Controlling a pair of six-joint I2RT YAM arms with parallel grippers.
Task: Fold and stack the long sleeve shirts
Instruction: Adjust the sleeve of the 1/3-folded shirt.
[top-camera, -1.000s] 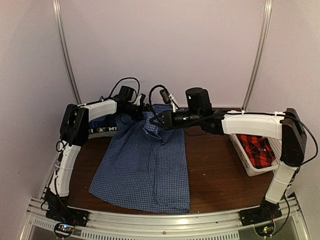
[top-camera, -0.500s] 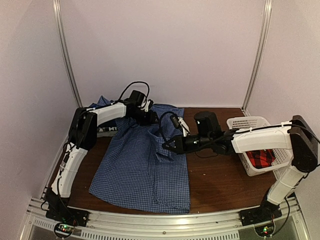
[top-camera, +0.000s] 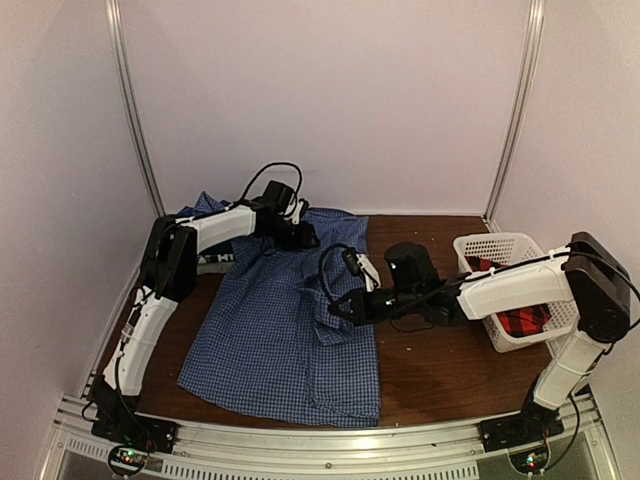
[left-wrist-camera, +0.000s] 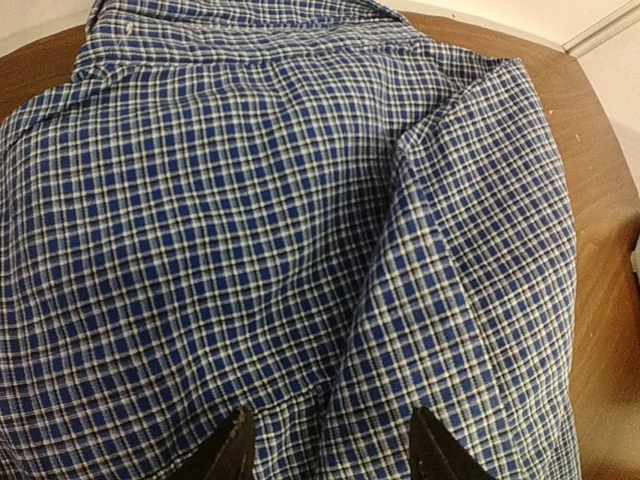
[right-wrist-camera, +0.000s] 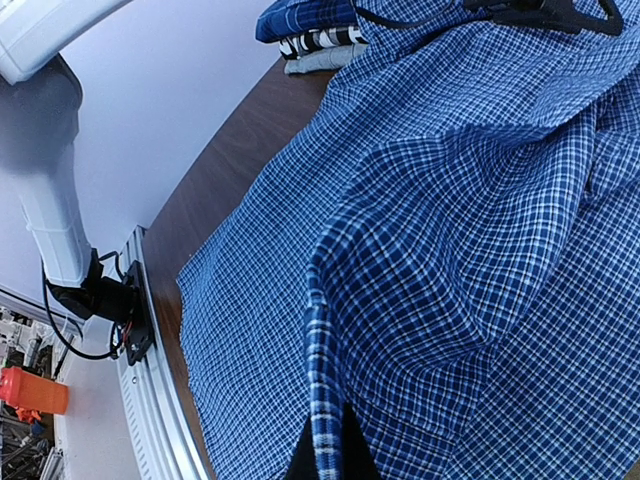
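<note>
A blue-and-white fine-check long sleeve shirt (top-camera: 270, 340) lies spread over the brown table (top-camera: 430, 350). My right gripper (top-camera: 332, 310) is shut on a folded edge of it near its middle; in the right wrist view the hem (right-wrist-camera: 322, 400) runs into the closed fingertips (right-wrist-camera: 325, 455). My left gripper (top-camera: 305, 238) hovers at the shirt's far end, jaws apart, with the checked cloth (left-wrist-camera: 300, 220) lying beneath and between its fingers (left-wrist-camera: 235, 450). A red-and-black plaid shirt (top-camera: 520, 320) sits in the basket. A darker blue plaid shirt (top-camera: 203, 208) lies at the far left.
The white slatted basket (top-camera: 490, 243) stands at the table's right edge. Under the left arm, a folded black-and-white cloth (top-camera: 212, 262) sits beneath the darker plaid. Purple walls close in the back and sides. A metal rail (top-camera: 320, 440) runs along the near edge.
My right gripper has moved down from the far collar area toward the shirt's middle, dragging the gripped fold with it. The left gripper shifted slightly right at the far end, its jaws narrowing.
</note>
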